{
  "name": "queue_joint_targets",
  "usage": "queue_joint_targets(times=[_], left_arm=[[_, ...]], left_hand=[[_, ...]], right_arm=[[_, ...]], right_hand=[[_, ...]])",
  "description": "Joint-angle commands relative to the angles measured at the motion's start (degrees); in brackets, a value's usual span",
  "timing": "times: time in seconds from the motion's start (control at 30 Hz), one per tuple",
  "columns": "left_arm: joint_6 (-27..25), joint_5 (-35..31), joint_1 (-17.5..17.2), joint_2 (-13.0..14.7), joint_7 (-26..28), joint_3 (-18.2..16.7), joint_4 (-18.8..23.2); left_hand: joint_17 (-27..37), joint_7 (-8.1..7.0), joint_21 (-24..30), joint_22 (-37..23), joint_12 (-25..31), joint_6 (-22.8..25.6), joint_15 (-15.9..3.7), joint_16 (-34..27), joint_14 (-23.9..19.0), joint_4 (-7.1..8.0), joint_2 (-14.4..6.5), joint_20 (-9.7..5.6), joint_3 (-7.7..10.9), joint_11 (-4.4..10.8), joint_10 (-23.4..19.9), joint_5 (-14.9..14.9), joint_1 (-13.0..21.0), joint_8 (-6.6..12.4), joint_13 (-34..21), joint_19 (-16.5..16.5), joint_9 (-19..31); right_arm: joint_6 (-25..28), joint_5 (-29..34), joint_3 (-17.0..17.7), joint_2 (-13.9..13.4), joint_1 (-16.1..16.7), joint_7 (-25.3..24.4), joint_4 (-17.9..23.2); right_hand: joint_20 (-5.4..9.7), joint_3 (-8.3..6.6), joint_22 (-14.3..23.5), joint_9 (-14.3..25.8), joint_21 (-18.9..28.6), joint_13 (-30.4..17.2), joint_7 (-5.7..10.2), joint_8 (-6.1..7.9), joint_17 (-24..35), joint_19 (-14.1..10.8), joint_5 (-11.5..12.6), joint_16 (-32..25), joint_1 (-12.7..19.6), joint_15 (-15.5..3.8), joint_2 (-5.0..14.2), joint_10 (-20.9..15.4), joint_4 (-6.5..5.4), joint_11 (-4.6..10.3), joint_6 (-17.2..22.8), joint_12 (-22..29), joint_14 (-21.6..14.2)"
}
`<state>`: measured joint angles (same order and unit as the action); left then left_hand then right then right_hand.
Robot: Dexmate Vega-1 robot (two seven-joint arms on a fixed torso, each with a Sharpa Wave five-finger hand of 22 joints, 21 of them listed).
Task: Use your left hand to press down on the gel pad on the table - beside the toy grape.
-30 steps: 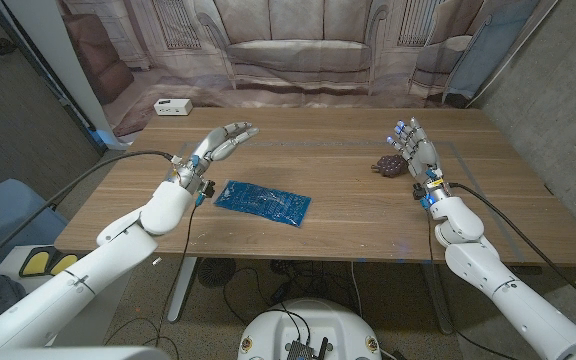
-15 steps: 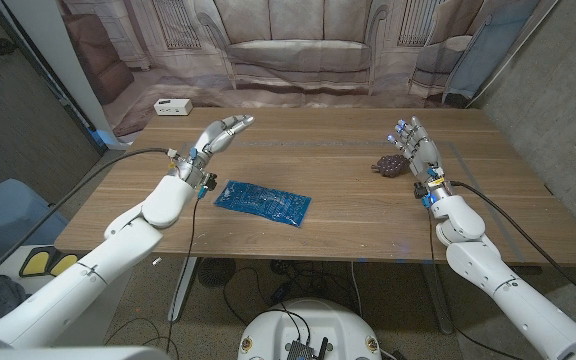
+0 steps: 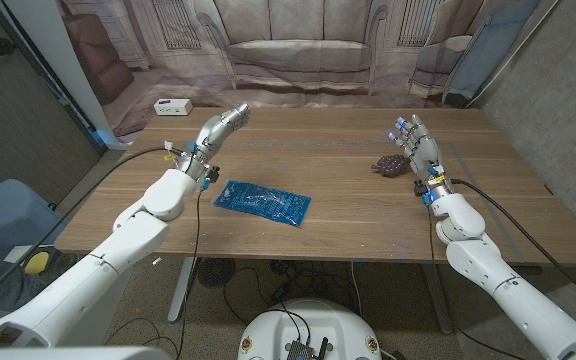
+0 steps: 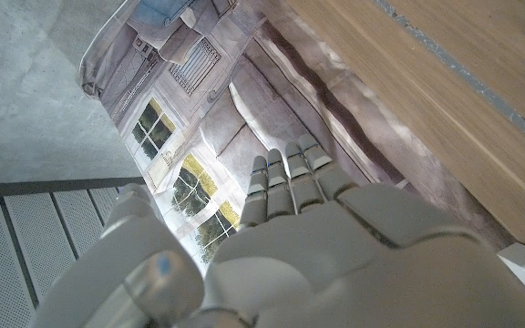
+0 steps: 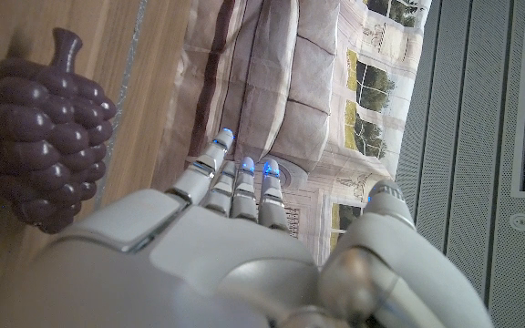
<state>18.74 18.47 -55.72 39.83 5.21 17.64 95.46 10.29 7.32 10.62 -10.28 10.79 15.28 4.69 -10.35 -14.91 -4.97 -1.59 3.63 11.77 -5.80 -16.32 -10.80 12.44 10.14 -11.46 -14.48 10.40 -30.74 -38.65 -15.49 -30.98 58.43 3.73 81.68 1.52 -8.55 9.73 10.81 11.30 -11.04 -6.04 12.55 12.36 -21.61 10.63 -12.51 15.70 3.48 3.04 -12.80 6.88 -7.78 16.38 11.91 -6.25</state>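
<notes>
A: Left side first?
B: White box (image 3: 171,107) at the far left corner of the wooden table (image 3: 348,225). Near it the left hand (image 3: 218,130) is raised over the table, fingers stretched out close together, holding nothing. Left wrist view shows the same: fingers (image 4: 285,178) straight, side by side, pointing at the printed backdrop (image 4: 199,109).
A: Gel pad?
B: Blue gel pad (image 3: 263,202) lies flat on the table, nearer the front edge than the left hand, a bit toward the middle. Hand isn't touching it, clearly apart.
A: Grape?
B: Purple toy grape (image 3: 389,165) well apart to the right of the pad, just beside the right hand (image 3: 417,152). The two aren't touching.
A: Right hand state?
B: Level, fingers forward and slightly spread, nothing gripped. Right wrist view has the grape (image 5: 39,150) next to the hand (image 5: 235,246), on the wood.
</notes>
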Motion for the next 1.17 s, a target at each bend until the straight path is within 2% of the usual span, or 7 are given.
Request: queue_joint_targets(times=[0.03,0.07,0.17,0.33,0.6,0.73,1.17], left_arm=[[2.3,9.4,3.6,-3.1,-6.7,1.2,-5.8],[2.9,10.2,4.0,-3.6,-7.5,1.3,-6.6],[3.8,12.1,4.4,-4.8,-9.0,1.7,-8.4],[3.5,13.9,4.8,-5.8,-10.3,2.6,-10.5],[2.5,15.8,5.5,-7.0,-10.8,3.2,-12.4],[1.8,15.9,5.7,-6.7,-11.1,3.5,-12.6],[1.8,16.7,5.7,-6.6,-12.1,3.7,-12.7]], left_hand=[[0.2,-0.37,-0.1,-0.1,-0.2,-1.3,-0.01,0.4,1.2,0.07,-0.1,0.11,-0.31,0.44,1.2,-0.2,-0.7,-0.37,0.1,0.8,0.0],[0.2,-0.76,0.0,-0.1,-0.1,-1.3,-0.11,0.4,1.3,0.08,-0.1,0.06,-0.33,0.64,1.2,-0.2,-0.8,-0.27,0.1,0.9,0.0],[0.2,-1.16,0.2,-0.1,0.2,-1.0,-0.91,0.1,1.3,0.11,-0.1,-0.23,-0.39,2.17,1.0,-0.3,-0.9,0.12,0.1,0.9,0.0],[0.1,-1.26,0.1,0.0,0.1,-1.9,-0.82,0.2,2.0,0.12,-0.1,-0.63,-0.48,1.98,1.8,-0.3,-1.0,-0.03,0.1,1.5,0.0],[0.1,-1.56,0.0,0.0,-0.2,-3.9,-0.71,0.4,4.1,0.16,0.0,-0.64,-0.74,1.90,4.0,-0.4,-1.3,-0.25,0.0,2.8,0.0],[0.1,-1.59,-0.1,0.0,-0.2,-4.2,-0.69,0.4,4.6,0.17,0.0,-0.76,-0.80,2.08,4.5,-0.4,-1.4,-0.16,0.0,3.2,0.0],[0.1,-1.51,0.0,0.0,0.0,-4.5,-0.55,0.3,4.8,0.20,0.0,-0.69,-0.90,1.95,4.8,-0.5,-1.5,0.00,0.0,3.7,0.0]], right_arm=[[0.4,-1.5,0.3,-0.2,-0.1,1.1,-0.3],[0.4,-1.7,0.4,-0.1,0.0,1.3,-0.3],[1.1,-2.7,0.7,-0.6,0.4,1.9,-0.1],[3.0,-4.5,1.3,-2.2,0.8,3.7,0.2],[3.1,-4.6,1.3,-2.7,0.8,5.1,-0.6],[3.7,-4.6,0.9,-2.7,0.4,5.7,-1.1],[5.0,-3.9,0.2,-2.4,0.6,4.1,-0.2]], right_hand=[[-0.04,0.04,0.1,0.1,0.2,-0.1,0.64,-0.50,0.1,-0.4,0.0,-0.3,-0.2,-0.26,0.23,-0.4,0.16,0.43,-1.2,0.2,-0.5],[0.05,0.05,0.1,0.1,0.1,-0.1,1.03,-1.01,0.1,-0.2,0.0,0.0,-0.1,-0.55,0.22,0.3,0.21,0.86,-2.3,-0.1,-0.1],[0.31,0.09,0.1,0.1,-0.1,-0.1,1.29,-1.26,0.1,0.3,0.0,0.2,-0.2,-0.71,0.21,0.5,0.20,0.88,-2.9,-0.2,0.4],[0.38,0.22,0.1,0.1,-0.5,-0.1,1.22,-1.51,0.1,1.3,0.0,0.7,-0.3,-0.58,0.12,1.5,0.17,0.68,-3.5,-0.6,1.7],[0.19,0.54,0.1,0.0,-0.9,-0.1,1.02,-1.82,0.1,2.9,-0.1,1.2,-0.7,-0.11,-0.15,3.0,0.02,0.56,-4.5,-1.1,3.1],[0.17,0.72,0.2,0.0,-1.1,-0.1,1.93,-1.83,0.1,4.3,0.0,1.5,-0.9,-0.49,-0.32,4.2,-0.01,0.62,-4.8,-1.3,4.3],[0.24,0.84,0.2,-0.1,-0.8,-0.1,1.63,-1.62,0.1,4.4,0.0,1.2,-1.1,-0.39,-0.38,3.7,-0.05,0.65,-4.5,-0.9,4.1]])
